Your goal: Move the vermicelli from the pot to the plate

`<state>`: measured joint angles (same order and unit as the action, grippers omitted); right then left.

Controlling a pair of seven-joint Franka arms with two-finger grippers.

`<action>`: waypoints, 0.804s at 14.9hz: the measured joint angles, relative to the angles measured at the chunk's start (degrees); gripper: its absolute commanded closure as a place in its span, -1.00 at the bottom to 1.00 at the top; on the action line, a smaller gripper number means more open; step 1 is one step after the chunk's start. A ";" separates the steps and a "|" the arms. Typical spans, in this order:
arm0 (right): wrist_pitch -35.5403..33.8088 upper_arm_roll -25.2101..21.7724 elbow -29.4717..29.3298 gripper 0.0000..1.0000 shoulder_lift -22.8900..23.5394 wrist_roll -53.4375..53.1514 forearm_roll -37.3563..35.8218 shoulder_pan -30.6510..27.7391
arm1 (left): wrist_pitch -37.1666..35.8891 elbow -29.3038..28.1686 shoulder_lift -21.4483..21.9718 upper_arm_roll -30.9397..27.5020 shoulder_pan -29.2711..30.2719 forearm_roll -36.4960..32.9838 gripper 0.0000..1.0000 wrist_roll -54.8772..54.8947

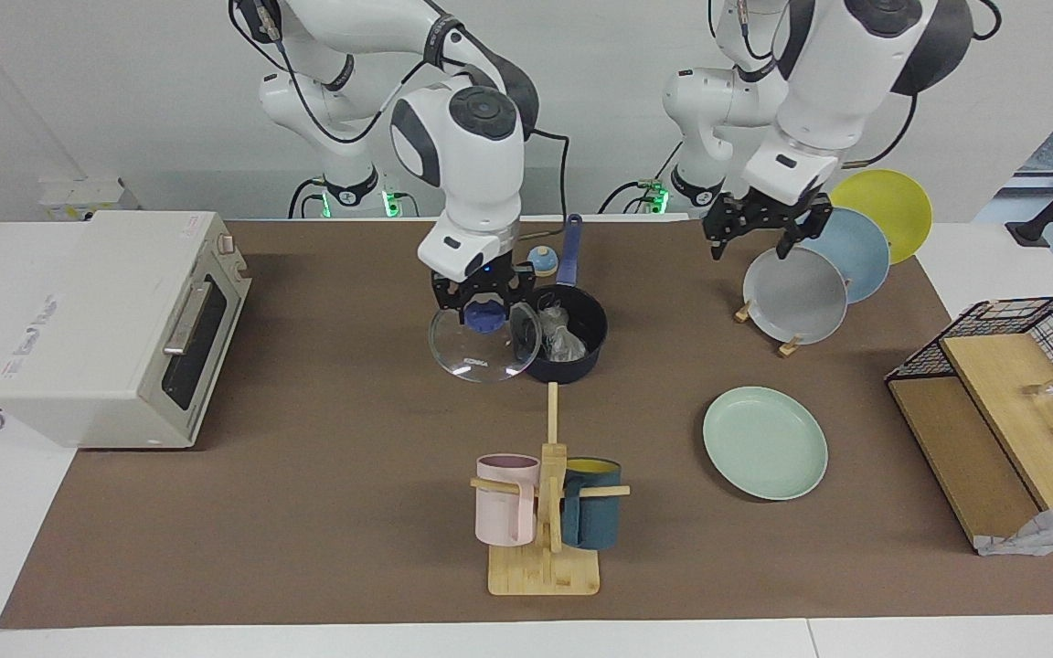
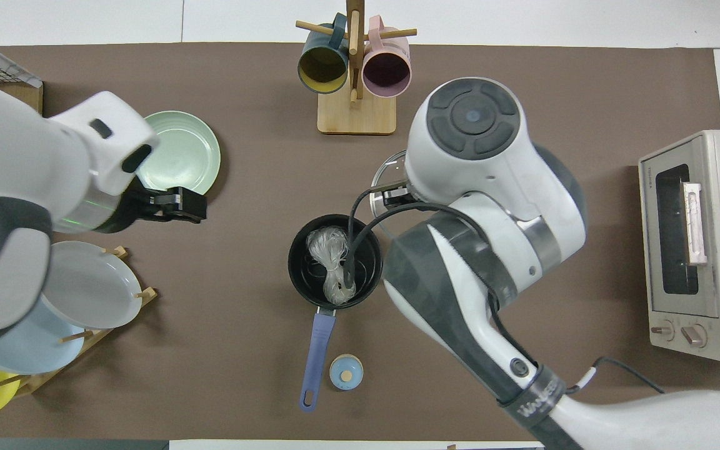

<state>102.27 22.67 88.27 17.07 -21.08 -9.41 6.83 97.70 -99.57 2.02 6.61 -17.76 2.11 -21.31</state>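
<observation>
Facing view: right gripper (image 1: 484, 306), clamped on lid (image 1: 484, 344) knob beside pot (image 1: 569, 340), could clip its rim; vermicelli (image 1: 562, 338) lies inside; left gripper (image 1: 761, 239), jaws wide and empty, hangs above the rack's grey plate (image 1: 794, 296).

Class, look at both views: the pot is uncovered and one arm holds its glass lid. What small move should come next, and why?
Probably the right tool, shut on the glass lid, should set it on the table beside the pot. The vermicelli lies exposed there, and the left tool, open over the grey plate, is free to reach in.
</observation>
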 measured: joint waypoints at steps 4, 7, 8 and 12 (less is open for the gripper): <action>-0.43 -0.05 0.62 -0.28 -0.01 10.71 0.00 -5.96 | 12.64 -8.30 -3.41 0.18 -11.94 1.34 -1.00 -13.69; 0.30 -0.06 2.21 -0.28 -0.08 17.87 0.00 -10.54 | 21.54 -12.58 -8.69 0.22 -18.08 1.34 -1.00 -19.94; 1.82 -0.05 3.43 -0.28 -0.25 19.77 0.00 -11.99 | 23.15 -13.54 -9.77 0.21 -18.74 1.34 -1.00 -20.47; 11.93 -0.04 11.59 -0.28 -1.86 23.63 0.00 -15.92 | 27.39 -14.58 -12.62 -0.39 -18.81 1.34 -0.99 -20.46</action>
<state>114.20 22.63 99.86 15.21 2.55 -9.41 -9.09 125.08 -114.14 -10.60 6.21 -36.57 3.45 -41.77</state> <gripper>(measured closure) 0.344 0.000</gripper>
